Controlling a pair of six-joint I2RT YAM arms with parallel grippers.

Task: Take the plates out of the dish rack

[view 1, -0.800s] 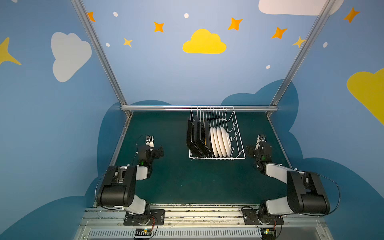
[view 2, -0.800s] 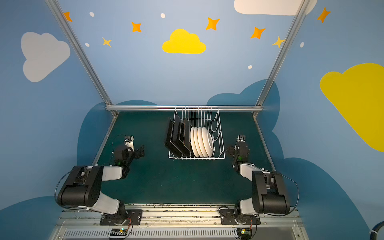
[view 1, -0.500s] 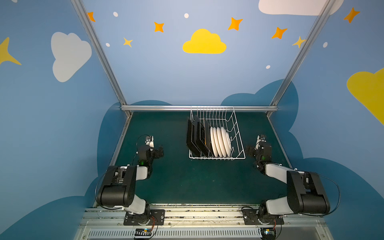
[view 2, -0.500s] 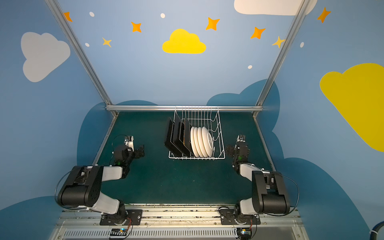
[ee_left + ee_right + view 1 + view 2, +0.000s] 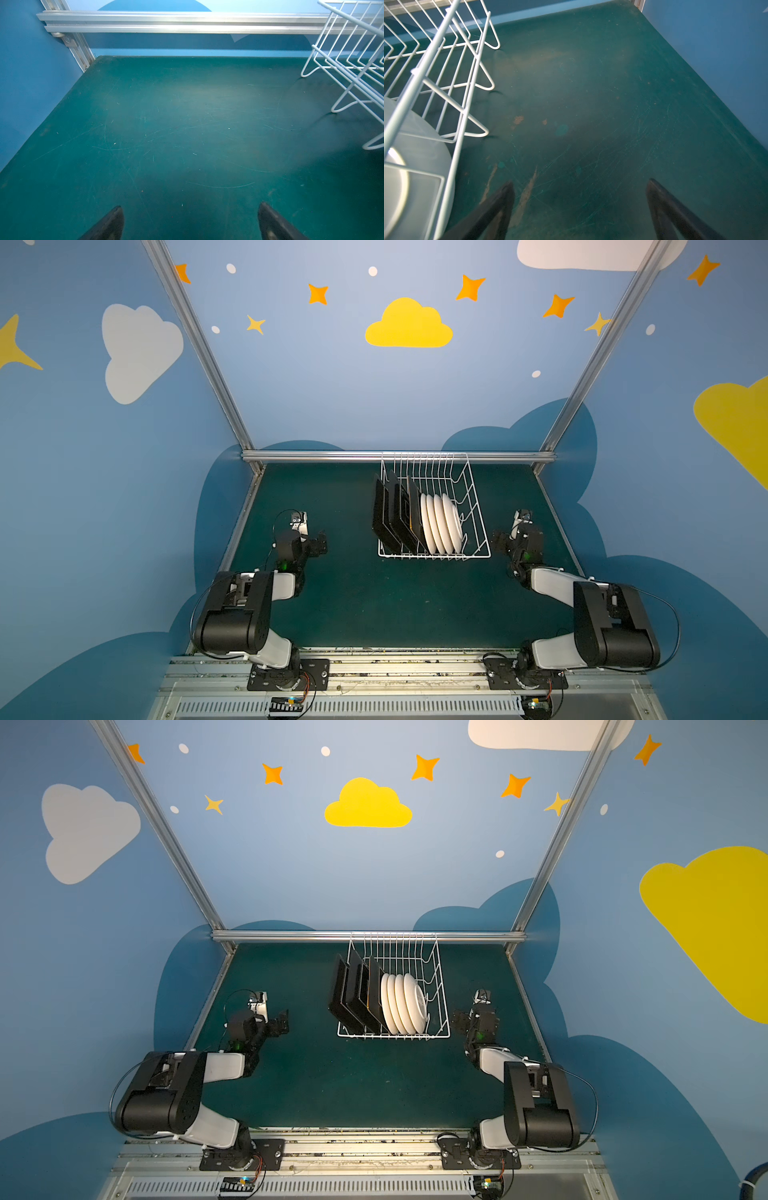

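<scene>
In both top views the white wire dish rack [image 5: 473,506] [image 5: 439,986] stands at the back middle of the green table. Upright in its left part are several black square plates [image 5: 395,514] [image 5: 353,994], with several round white plates [image 5: 442,522] [image 5: 405,1002] to their right. My left gripper [image 5: 311,537] [image 5: 274,1023] [image 5: 190,207] rests open and empty, low over the table, left of the rack [image 5: 351,17]. My right gripper [image 5: 513,537] [image 5: 471,1017] [image 5: 580,184] is open and empty, close beside the rack's right wall [image 5: 417,72]. A white plate [image 5: 415,145] shows through the wires.
An aluminium rail [image 5: 395,456] runs along the table's back edge right behind the rack, and slanted posts rise from both back corners. Blue walls close in the left, right and back. Bare green mat [image 5: 395,605] lies between the arms and in front of the rack.
</scene>
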